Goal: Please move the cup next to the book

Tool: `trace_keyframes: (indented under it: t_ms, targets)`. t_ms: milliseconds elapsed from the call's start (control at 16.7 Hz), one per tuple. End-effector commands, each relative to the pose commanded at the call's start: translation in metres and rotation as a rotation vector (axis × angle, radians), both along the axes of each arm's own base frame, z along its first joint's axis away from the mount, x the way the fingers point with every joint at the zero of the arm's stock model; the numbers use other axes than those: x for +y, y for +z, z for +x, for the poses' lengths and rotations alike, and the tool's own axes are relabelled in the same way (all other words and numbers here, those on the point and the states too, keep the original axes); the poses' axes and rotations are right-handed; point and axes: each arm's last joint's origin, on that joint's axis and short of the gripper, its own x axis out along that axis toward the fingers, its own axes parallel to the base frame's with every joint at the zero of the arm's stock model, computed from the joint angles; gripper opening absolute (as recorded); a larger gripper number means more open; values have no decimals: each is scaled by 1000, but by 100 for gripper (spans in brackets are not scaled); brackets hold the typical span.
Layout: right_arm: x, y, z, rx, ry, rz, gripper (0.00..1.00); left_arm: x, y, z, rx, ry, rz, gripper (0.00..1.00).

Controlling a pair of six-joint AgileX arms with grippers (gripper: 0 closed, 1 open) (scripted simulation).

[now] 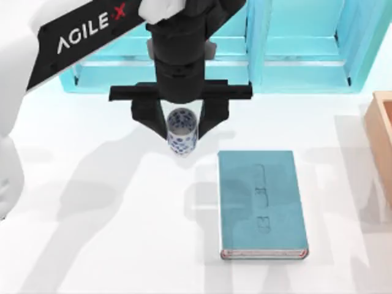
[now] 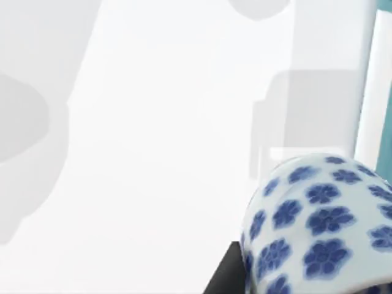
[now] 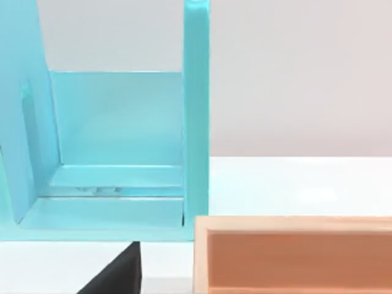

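Between the two black fingers of the left gripper (image 1: 182, 130) sits the small white cylindrical cup with blue flower dots (image 1: 182, 136), a bit toward the far edge of the white table (image 1: 110, 245) from its middle. Jaws narrow, clamped on the cup, one finger each side. Cup looks roughly upright in the top view, open mouth up; whether its base touches the table cannot be told. Left wrist view: cup (image 2: 318, 226) close up, blue flowers on white glaze, a dark finger edge beside it, white tabletop (image 2: 153, 153) beyond.

Large teal-blue rectangular hardcover book (image 1: 262, 203) lies flat, cover up, embossed marks along its length, pale page edges facing the table's near edge. Book sits right of centre; the cup is near its far-left corner, apart from it, not touching.

Light-blue open shelf unit (image 1: 294, 49) runs along the far edge, behind the left arm (image 1: 79, 33), black with white AGILEX lettering. Orange-tan wooden box (image 1: 381, 138) at the right edge, right of the book.

Right wrist view: shelf unit (image 3: 116, 147) with its upright divider, wooden box (image 3: 294, 254) rim just in front of it, a dark piece of the right gripper (image 3: 116, 275) at the frame edge; cannot tell how its jaws stand.
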Motion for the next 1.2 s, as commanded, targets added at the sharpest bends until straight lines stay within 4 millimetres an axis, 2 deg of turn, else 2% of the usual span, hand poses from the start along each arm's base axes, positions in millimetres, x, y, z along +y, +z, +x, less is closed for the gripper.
trace_keyframes:
  t_ms: [360, 480, 660, 1200]
  targets:
    - [0, 0, 0, 0, 0, 0, 100, -1, -54, -1, -1, -3, 1, 0]
    - [0, 0, 0, 0, 0, 0, 100, -2, -63, -1, 3, -4, 4, 0]
    - [0, 0, 0, 0, 0, 0, 100, -2, -63, -1, 3, -4, 4, 0]
    - [0, 0, 0, 0, 0, 0, 100, -2, -63, -1, 3, -4, 4, 68]
